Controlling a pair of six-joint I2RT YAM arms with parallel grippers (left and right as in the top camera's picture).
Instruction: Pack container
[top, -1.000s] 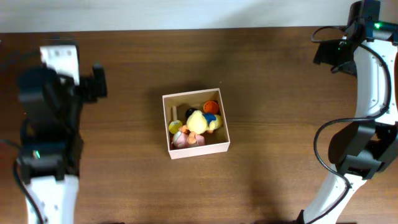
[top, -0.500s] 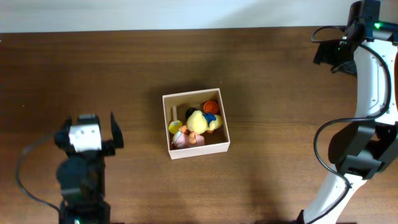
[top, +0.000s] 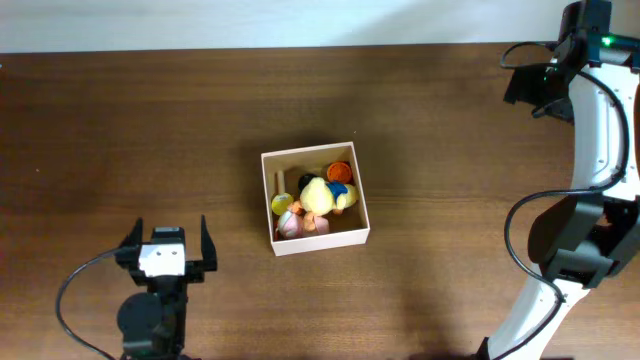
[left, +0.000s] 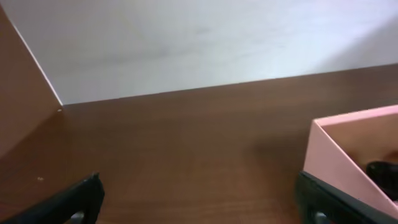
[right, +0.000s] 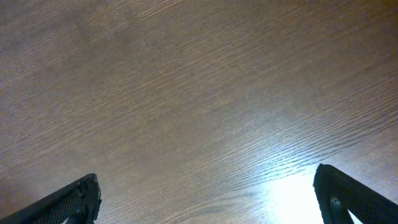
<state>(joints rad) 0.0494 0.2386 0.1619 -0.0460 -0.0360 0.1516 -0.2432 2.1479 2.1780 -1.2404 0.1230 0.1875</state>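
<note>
The container (top: 268, 192) is a square shallow cardboard box with white walls at the middle of the table. It holds several small toys, among them a yellow plush (top: 318, 196) and an orange piece (top: 339, 172). A corner of the container (left: 348, 146) shows at the right of the left wrist view. My left gripper (top: 166, 240) is open and empty, raised well above the table at the front left, well left of the container. My right gripper (top: 528, 90) is open and empty at the far right back, over bare wood.
The brown wooden table (top: 450, 200) spreads around the container. A white wall (left: 186, 43) stands beyond the table's far edge. The right arm's white links (top: 600, 130) rise along the right edge.
My left arm has swung back toward the front edge and slightly right, away from the back left. The right arm and the container have not moved.
</note>
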